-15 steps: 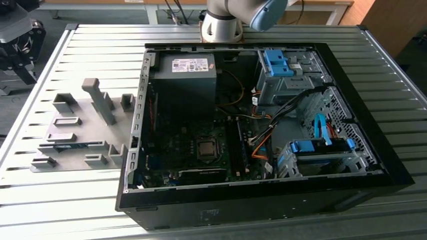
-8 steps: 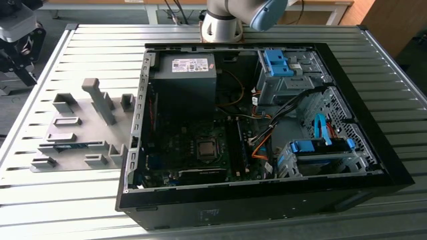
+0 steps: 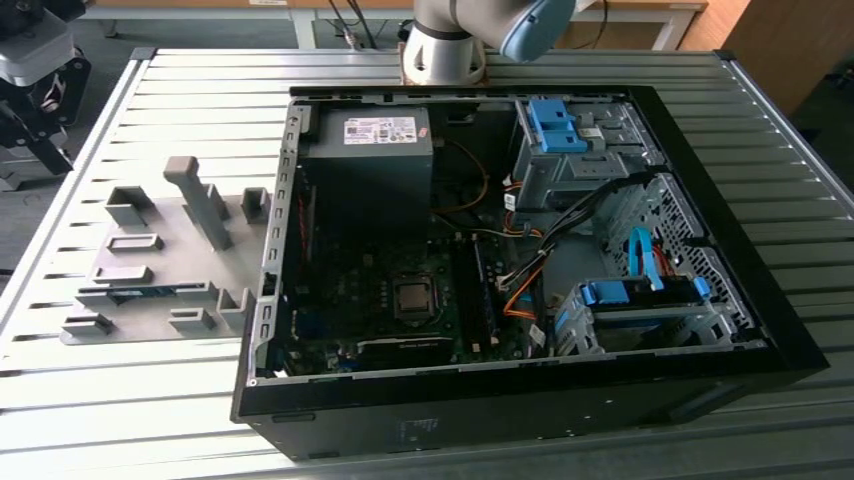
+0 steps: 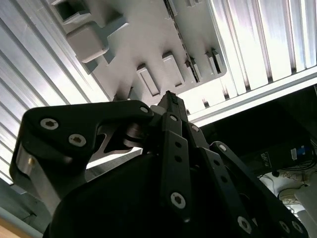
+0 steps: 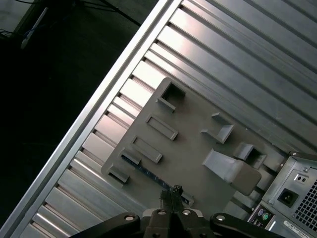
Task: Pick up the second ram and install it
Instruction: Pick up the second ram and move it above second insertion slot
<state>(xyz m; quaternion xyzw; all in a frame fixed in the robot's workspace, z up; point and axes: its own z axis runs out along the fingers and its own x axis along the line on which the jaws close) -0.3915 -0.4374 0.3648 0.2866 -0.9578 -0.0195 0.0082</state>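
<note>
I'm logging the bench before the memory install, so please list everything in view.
ribbed metal table: one, silver, under everything.
flat plastic holder tray: one, grey, on the table, at the exterior view's left of the case.
long thin circuit-board ram stick: one, blue-green, lying in the tray.
open computer case: one, black, mid-table.
boxy power supply: one, grey, in the case's far part.
motherboard: one, dark, on the case floor.
plastic drive brackets: two, bright blue, inside the case at the exterior view's right, the second one nearer.
robot arm: one, silver and light blue, beyond the case.
gripper: one, black, shut, empty, over the tray.
</note>
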